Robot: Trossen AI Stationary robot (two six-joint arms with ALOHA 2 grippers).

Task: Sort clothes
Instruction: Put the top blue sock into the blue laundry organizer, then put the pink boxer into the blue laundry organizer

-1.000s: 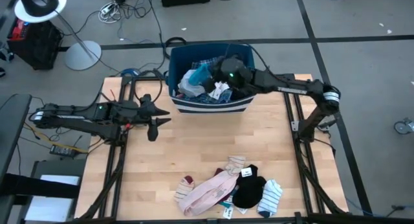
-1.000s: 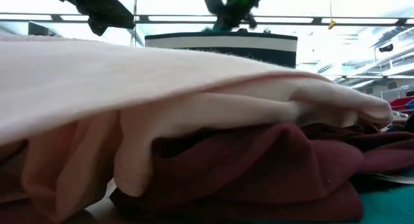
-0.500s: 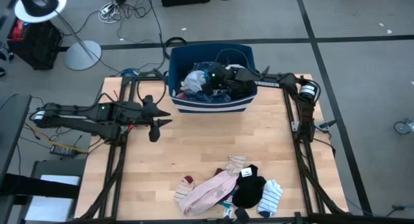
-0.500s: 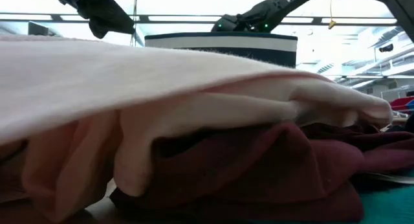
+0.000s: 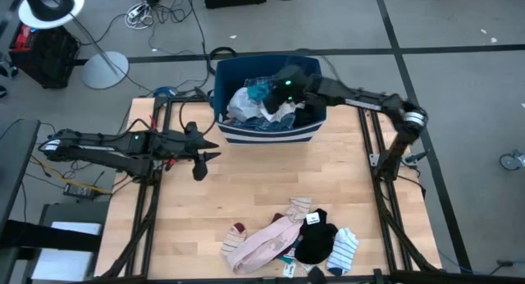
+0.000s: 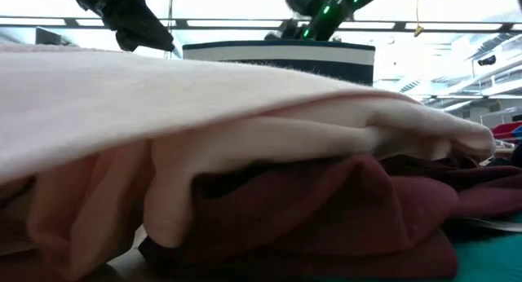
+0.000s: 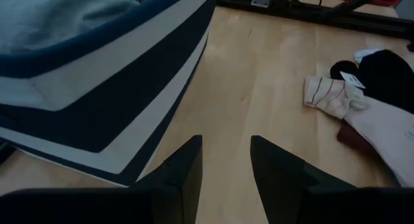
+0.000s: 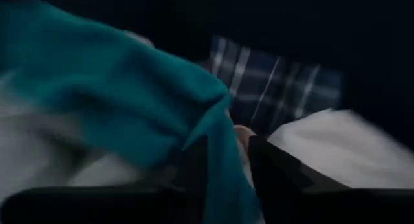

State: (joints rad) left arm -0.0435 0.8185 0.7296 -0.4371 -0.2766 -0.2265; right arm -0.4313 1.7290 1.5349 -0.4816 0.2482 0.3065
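Observation:
The dark blue bin [image 5: 267, 133] at the table's far edge holds mixed clothes: white, blue plaid, black and a teal garment [image 5: 261, 88]. My right gripper [image 5: 281, 90] reaches into the bin from the right and is opening at the teal garment [image 8: 129, 101]. My left gripper [image 5: 199, 159] hangs slightly open and empty over the bare table, left of the bin's front wall [image 7: 110, 101]. A second heap lies at the near edge: a pink garment [image 5: 264, 243], a black one [image 5: 316, 243], maroon cloth [image 5: 236, 231] and striped socks [image 5: 343, 249]. My right gripper is letting go of a fold of the teal garment [image 8: 225, 166] between its two fingers [image 8: 272, 169], inside the bin. The cloth runs from the fingers out over the white clothes beneath it. One layer or several, I cannot tell.
The low view is filled by the pink cloth [image 6: 204, 111] lying on the maroon cloth [image 6: 326, 209] right before the camera. Bare wood [image 5: 262, 181] lies between the bin and the near heap. The arms' frames stand along the table's left and right edges.
My right gripper dipped down into the bin and toward the table's left edge, then rose again and drew back a little to the right. The clothes on the table have not moved.

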